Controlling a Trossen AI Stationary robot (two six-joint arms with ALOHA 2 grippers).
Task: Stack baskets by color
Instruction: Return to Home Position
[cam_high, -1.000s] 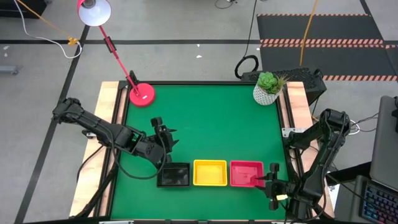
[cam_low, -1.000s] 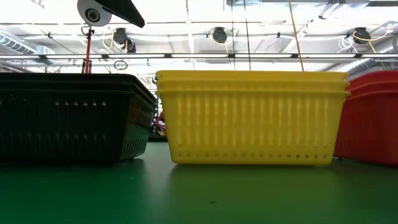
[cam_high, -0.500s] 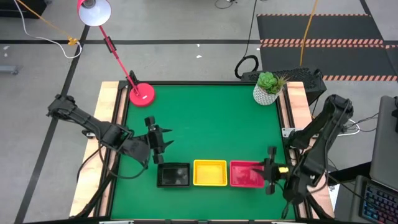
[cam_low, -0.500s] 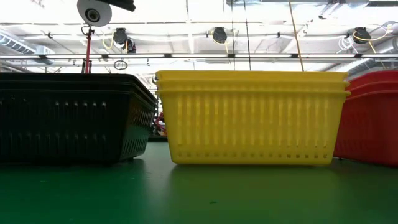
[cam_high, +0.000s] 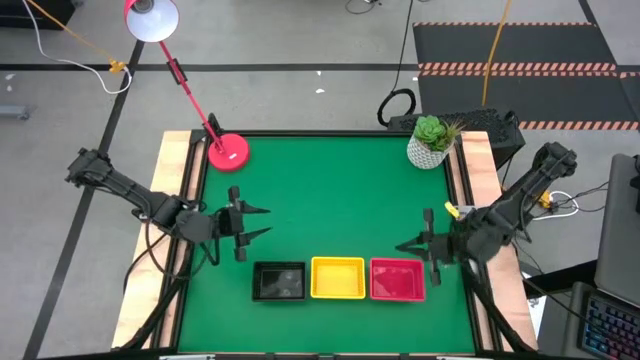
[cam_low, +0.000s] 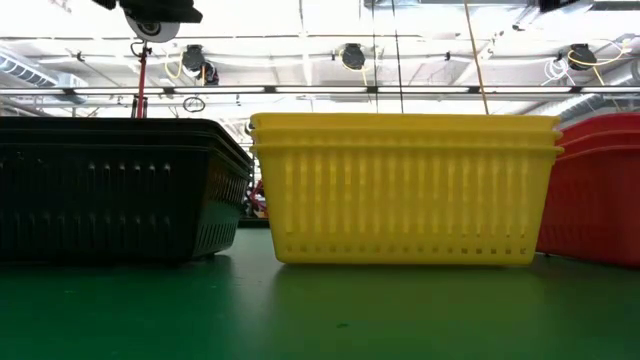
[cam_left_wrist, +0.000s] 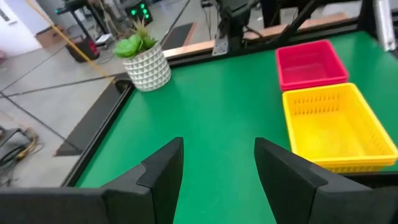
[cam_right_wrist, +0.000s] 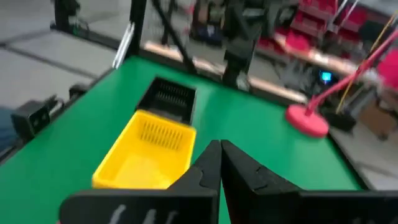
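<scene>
black baskets (cam_high: 279, 281), yellow baskets (cam_high: 337, 278), red baskets (cam_high: 397, 279): likely light, stiff slotted plastic; pinch the rim. left gripper (cam_left_wrist: 219, 149) half open, empty; right gripper (cam_right_wrist: 219, 149) closed, empty.

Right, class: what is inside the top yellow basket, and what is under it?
Inside the yellow basket nothing shows but its own floor. The low view's layered rims show yellow baskets nested beneath; their insides are covered.

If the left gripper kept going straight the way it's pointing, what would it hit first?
Mostly bare green mat: the left gripper points across it, passing beside the yellow basket stack. Beyond that, likely the right gripper, though its height is unclear.
</scene>
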